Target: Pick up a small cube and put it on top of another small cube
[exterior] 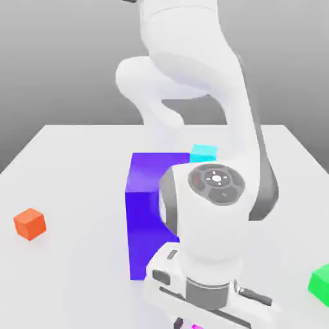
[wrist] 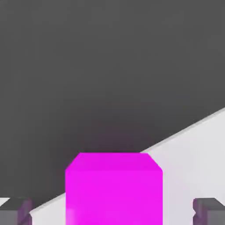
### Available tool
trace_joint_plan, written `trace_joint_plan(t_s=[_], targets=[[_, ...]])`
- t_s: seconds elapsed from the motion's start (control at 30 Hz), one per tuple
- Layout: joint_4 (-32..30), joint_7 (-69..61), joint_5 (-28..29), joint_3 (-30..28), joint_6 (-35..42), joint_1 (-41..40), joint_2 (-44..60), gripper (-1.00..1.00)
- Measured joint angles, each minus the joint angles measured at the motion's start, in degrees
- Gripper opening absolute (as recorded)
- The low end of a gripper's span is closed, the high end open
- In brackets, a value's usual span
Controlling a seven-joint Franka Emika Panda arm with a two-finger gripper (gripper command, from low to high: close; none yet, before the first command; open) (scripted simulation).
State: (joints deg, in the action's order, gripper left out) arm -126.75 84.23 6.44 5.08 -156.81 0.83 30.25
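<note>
**Magenta cube between the fingers, close to the worktop edge**

Item: magenta cube. In the hand view we see it centred between the two dark fingertips, with clear space on either side; neither pad touches it. The jaws stand wide open and hold nothing. The cube rests on the white worktop, and the worktop's edge runs diagonally just behind it, with dark floor beyond. In the exterior view we catch only a sliver of magenta under the gripper, at the near edge of the frame.

Other stock on the worktop, exterior view: a large blue block close behind the arm's wrist; a small cyan cube just beyond that block; a small orange cube well apart toward the exterior view's left; a small green cube near the exterior view's right edge.

Risks, as we judge them:
- A nudge before the fingers close could push the cube toward the nearby edge and off the worktop.
- Closing too high on the cube may give a shallow grip that slips on the lift.
- The blue block stands near the wrist; a low carry toward the cyan cube could strike it.
- Which small cube serves as the base we cannot tell; each calls for a long carry, so a weak grip matters.

Markings: we read no brand, label or writing anywhere. The round grey cap on the wrist bears moulded shapes, not lettering.
</note>
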Motion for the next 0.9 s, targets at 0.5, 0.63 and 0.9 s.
trace_joint_plan(t_s=[0.5, 0.63, 0.9], targets=[[-3.5, -11.6, 1.0, 10.1, 8.7, 5.1, -11.4, -1.0], [-4.8, -19.2, 3.0, 16.5, 10.6, 9.6, -14.1, -1.0], [-4.6, -18.6, 10.5, 15.3, 4.6, 15.3, -7.1, 1.0]])
